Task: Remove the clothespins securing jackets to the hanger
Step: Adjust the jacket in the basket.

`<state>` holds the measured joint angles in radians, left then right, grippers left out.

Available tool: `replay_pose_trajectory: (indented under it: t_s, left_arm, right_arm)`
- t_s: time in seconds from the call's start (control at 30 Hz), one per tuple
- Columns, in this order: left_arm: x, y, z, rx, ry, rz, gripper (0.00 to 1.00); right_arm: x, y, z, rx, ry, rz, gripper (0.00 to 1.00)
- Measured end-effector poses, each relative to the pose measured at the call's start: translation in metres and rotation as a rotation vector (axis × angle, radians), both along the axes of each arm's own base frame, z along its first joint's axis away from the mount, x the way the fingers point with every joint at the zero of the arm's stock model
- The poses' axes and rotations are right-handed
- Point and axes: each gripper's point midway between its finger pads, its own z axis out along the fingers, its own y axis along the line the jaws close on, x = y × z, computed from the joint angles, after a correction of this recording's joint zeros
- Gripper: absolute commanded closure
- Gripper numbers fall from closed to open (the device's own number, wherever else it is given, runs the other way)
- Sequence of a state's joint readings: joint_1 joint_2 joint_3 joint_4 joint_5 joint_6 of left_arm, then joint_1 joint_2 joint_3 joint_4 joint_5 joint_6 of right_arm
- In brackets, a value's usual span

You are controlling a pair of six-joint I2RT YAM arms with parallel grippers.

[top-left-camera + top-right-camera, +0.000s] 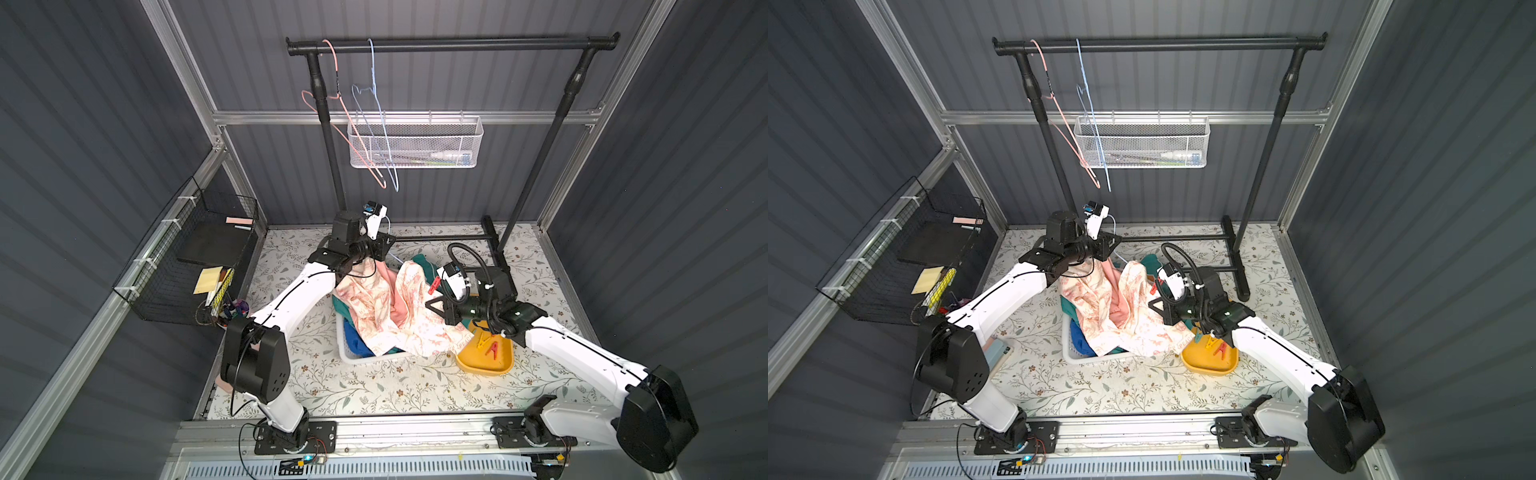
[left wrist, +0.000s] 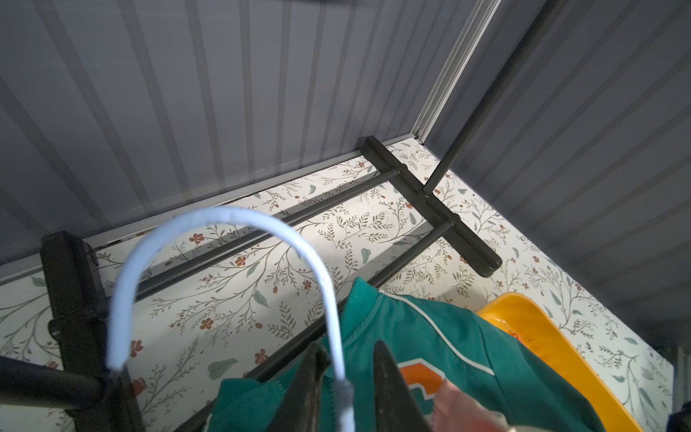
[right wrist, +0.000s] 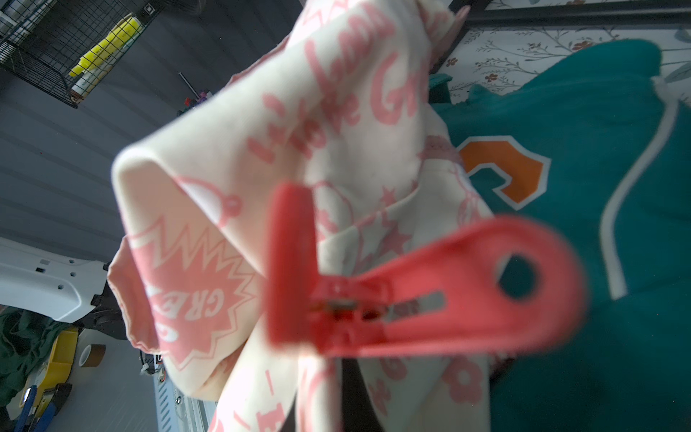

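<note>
Though blurred, 1 red clothespin overlaps the jacket — hold unclear.

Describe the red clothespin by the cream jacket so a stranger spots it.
Find the white plastic basket mid-scene. On its side nearer the right arm, the right hand is at the cream pink-printed jacket beside a red plastic clothespin. Unlike the clothespins lying in the yellow plastic tray, this one is aloft.
</note>
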<state>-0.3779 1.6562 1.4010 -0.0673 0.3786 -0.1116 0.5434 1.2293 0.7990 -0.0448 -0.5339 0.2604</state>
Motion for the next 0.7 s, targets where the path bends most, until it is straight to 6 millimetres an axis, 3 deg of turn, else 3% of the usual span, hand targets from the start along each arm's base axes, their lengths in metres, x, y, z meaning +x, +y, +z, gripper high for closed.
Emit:
replay_pose_trajectory:
  t_s: [0.13, 0.2, 0.3, 0.37, 0.47, 0.57, 0.7]
  left_arm:
    - [-0.002, -0.001, -0.008, -0.007, 0.015, -0.007, 1.00]
    - [-0.002, -0.002, -0.008, -0.017, 0.018, -0.010, 1.00]
    - [-0.004, -0.004, -0.007, -0.024, 0.018, -0.021, 1.00]
    - [-0.004, -0.004, -0.008, -0.026, 0.019, -0.025, 1.00]
    - [-0.004, -0.005, -0.011, -0.028, 0.015, -0.026, 1.00]
    - [-0.004, -0.005, -0.012, -0.033, 0.009, -0.027, 1.00]
    - [-0.005, -0.005, -0.011, -0.041, -0.004, -0.027, 1.00]
  right_arm:
    - [0.000, 0.000, 0.000, -0.002, 0.002, 0.000, 1.00]
    - [-0.001, 0.000, -0.002, -0.006, 0.006, 0.000, 0.97]
    - [-0.001, 0.000, -0.001, -0.007, 0.005, -0.005, 0.79]
    - [-0.001, -0.003, -0.005, -0.026, 0.013, -0.013, 0.56]
    - [-0.003, -0.009, -0.002, -0.035, 0.014, -0.041, 0.33]
    - [-0.004, -0.017, 0.013, -0.009, -0.011, -0.079, 0.19]
    - [0.004, -0.045, 0.036, 0.085, -0.028, -0.178, 0.12]
